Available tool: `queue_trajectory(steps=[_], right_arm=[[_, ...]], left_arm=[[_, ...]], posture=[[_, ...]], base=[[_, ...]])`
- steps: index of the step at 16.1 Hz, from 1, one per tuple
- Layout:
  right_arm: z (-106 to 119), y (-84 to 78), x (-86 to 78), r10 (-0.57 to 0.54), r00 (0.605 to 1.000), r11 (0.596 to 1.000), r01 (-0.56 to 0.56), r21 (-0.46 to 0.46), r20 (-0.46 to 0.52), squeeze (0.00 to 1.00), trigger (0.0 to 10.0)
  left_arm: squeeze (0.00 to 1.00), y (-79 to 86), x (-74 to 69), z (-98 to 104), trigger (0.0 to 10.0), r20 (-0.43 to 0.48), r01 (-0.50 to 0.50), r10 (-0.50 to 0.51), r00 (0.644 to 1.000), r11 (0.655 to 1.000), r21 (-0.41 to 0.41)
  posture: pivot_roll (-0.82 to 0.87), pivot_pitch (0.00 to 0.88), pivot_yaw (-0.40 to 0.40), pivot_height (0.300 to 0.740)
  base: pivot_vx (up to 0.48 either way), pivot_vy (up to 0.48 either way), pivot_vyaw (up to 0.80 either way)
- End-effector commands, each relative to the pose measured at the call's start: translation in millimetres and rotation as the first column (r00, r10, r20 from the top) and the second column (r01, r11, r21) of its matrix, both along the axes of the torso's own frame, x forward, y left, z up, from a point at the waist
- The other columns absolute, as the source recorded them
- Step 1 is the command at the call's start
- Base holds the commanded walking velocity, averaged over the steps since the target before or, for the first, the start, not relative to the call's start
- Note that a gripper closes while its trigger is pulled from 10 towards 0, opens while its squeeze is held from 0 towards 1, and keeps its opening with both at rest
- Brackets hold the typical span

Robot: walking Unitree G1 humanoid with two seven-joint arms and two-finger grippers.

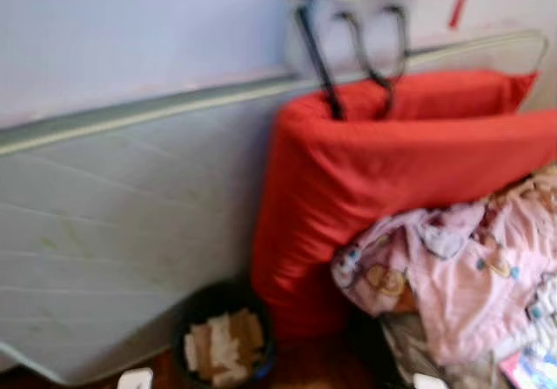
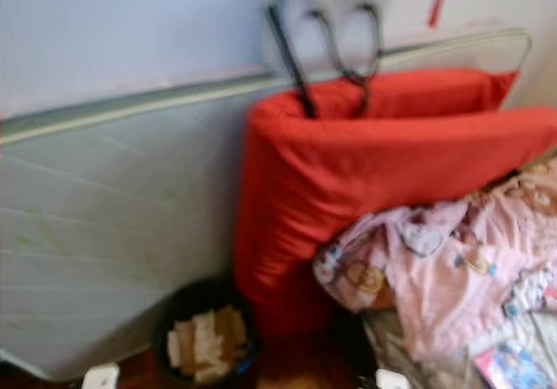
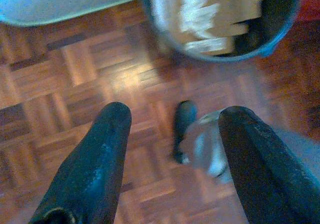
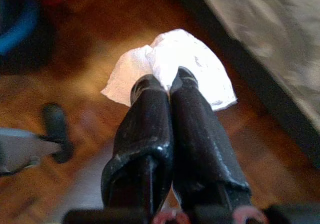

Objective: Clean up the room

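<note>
White tissue pinched in right hand; left hand spread beside bin.

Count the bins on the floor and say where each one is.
1: a dark round bin holding light scraps stands on the wood floor, against the leaning pale mattress and beside the red cushion. Others may be hidden behind the clothes pile.

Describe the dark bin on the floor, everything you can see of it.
The bin is a round, dark container with a bluish rim that looks like plastic. It stands upright on the parquet floor, open at the top and holding flat tan cardboard pieces and some crumpled white tissue. It sits at the foot of the leaning mattress, beside the red cushion. Whether it touches them cannot be told.
</note>
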State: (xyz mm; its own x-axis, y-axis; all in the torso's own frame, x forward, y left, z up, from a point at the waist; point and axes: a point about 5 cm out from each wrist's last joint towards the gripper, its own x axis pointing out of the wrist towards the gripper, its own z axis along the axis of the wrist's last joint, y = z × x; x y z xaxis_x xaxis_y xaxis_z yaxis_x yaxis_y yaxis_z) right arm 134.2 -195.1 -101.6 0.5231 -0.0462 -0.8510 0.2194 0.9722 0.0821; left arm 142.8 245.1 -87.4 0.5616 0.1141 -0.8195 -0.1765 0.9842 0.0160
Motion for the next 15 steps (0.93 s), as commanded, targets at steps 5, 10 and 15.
queue_trajectory(steps=[5,10,15], right_arm=[[-0.4,-11.7,-7.8,-0.008,1.000,1.000,0.008,-0.027,-0.007,0.00,10.0],[-3.8,21.5,-4.7,0.024,1.000,1.000,-0.024,0.001,-0.011,0.00,10.0],[-0.4,2.4,0.0,0.002,1.000,1.000,-0.002,-0.017,-0.004,0.00,10.0]], left_arm=[[0.00,-15.3,5.3,-2.2,10.0,0.003,0.018,-0.018,1.000,1.000,-0.023],[0.00,-13.2,2.5,-2.6,10.0,0.000,0.020,-0.020,1.000,1.000,-0.018],[0.00,-10.6,2.3,-1.7,10.0,0.008,0.024,-0.024,1.000,1.000,-0.016]], posture=[[0.04,0.000,-0.018,0.740],[0.04,0.000,-0.017,0.740],[0.04,0.000,-0.014,0.740]], base=[[0.000,0.475,0.00],[0.000,0.277,0.00],[0.000,0.000,0.00]])
